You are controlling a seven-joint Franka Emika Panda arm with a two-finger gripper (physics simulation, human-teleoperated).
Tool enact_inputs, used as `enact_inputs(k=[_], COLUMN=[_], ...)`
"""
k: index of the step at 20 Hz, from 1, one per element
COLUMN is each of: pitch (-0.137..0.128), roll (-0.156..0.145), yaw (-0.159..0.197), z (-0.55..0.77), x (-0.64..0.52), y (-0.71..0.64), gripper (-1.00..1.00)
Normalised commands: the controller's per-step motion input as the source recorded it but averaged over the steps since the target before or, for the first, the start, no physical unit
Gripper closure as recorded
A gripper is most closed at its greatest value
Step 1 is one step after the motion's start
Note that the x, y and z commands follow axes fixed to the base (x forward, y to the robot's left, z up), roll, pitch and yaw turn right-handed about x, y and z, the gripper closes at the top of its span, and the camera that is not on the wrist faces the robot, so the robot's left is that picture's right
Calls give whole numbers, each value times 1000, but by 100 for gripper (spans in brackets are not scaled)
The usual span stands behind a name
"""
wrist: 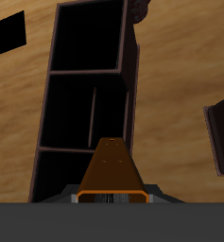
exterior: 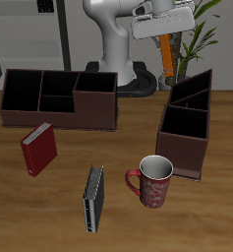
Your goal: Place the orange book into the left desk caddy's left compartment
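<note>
Wrist view, nearest first: the orange book (wrist: 112,170) hangs straight down from the gripper (wrist: 112,196), fingers closed on its upper end, its pale page edge visible just under the gripper body. The book's long axis points away from the fingers, toward the table. Beyond it lies the right desk caddy (wrist: 132,85), seen from above along its length, its dark sections in a row; the book's free end overlaps the section nearest the camera, but which end of the caddy that is cannot be told from this view alone. In the exterior view the gripper (exterior: 165,41) sits high above the table's back, book (exterior: 166,51) hanging vertical beneath it, well above the caddy (exterior: 187,126). The left compartment (exterior: 194,91), the tall slanted end, is the caddy's farther end, and it lies roughly below the book, slightly offset. Judgement: the book is lifted and carried, not yet lowered. The next move hinges on keeping the book upright and centred between the sloping walls while descending; a small lateral error would catch the book's lower edge on a divider or wall.
</note>
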Motion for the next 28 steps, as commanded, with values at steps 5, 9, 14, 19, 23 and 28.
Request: enact_inputs(k=[5, 9, 14, 19, 23, 28], pitch=[33, 27, 12, 24, 30, 38], roll=[89, 39, 16, -17, 1, 16], yaw=[4, -10, 17, -27, -2, 0], z=[-159, -114, -60, -64, -171, -212], x=[-281, -158, -10, 104, 81, -11], y=[305, 198, 90, -10, 45, 59], gripper=[100, 100, 100, 100, 100, 100])
